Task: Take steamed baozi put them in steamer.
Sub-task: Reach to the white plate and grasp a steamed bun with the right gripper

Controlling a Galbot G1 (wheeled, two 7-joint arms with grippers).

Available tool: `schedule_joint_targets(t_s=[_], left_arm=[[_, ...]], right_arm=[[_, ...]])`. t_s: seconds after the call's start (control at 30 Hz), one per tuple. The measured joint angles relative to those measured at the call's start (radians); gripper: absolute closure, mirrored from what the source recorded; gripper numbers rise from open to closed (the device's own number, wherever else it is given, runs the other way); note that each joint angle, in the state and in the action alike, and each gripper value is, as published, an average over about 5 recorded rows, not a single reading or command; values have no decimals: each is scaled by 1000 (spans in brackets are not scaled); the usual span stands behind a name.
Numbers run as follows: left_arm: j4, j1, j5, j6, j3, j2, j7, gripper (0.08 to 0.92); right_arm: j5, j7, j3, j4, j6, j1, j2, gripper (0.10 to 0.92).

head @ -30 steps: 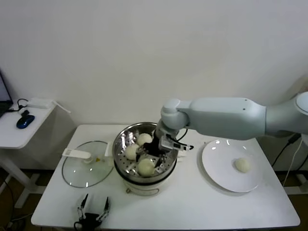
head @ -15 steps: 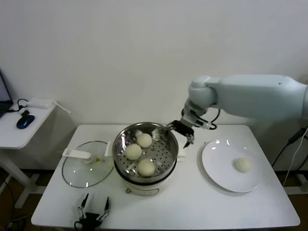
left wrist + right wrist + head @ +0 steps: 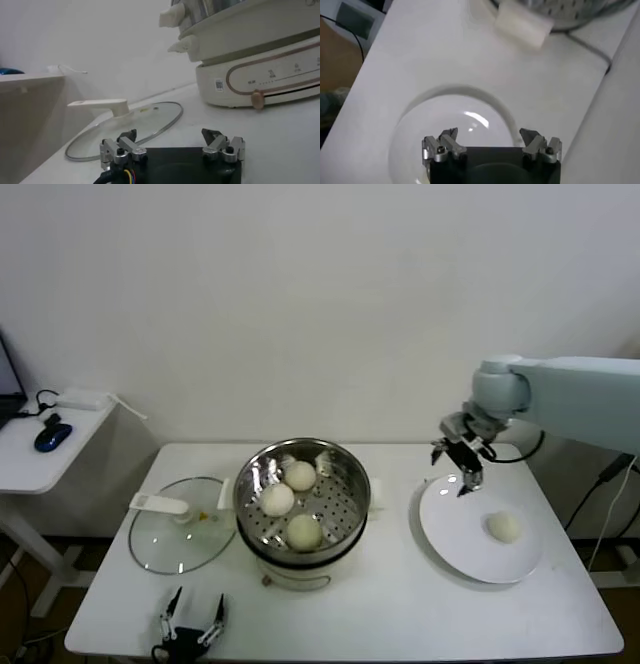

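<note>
Head view: looked down from above on whole worktop. Left wrist view: sat low, near worktop level, facing steamer closely. Right wrist view: looked down closely on plate; shared with head view.

bright, even light — soft shadows, wrist views blurry

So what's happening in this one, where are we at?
The robot is moving buns from a plate into a steamer. Three buns already sit in the steamer, and one bun is left on the white plate. The right gripper hangs open and empty above the plate's far edge, not touching the bun. The left gripper is parked open at the table's near edge, by the glass lid lying flat on the table.
</note>
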Motion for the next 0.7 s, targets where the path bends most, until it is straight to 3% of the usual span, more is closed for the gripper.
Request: schedule_joint_targets(t_s=[0.7], left_arm=[[12,10,12,-15,-17,-16,-9,177]], right_arm=[[-231,-24,281,-317,13,-419,-111,203]])
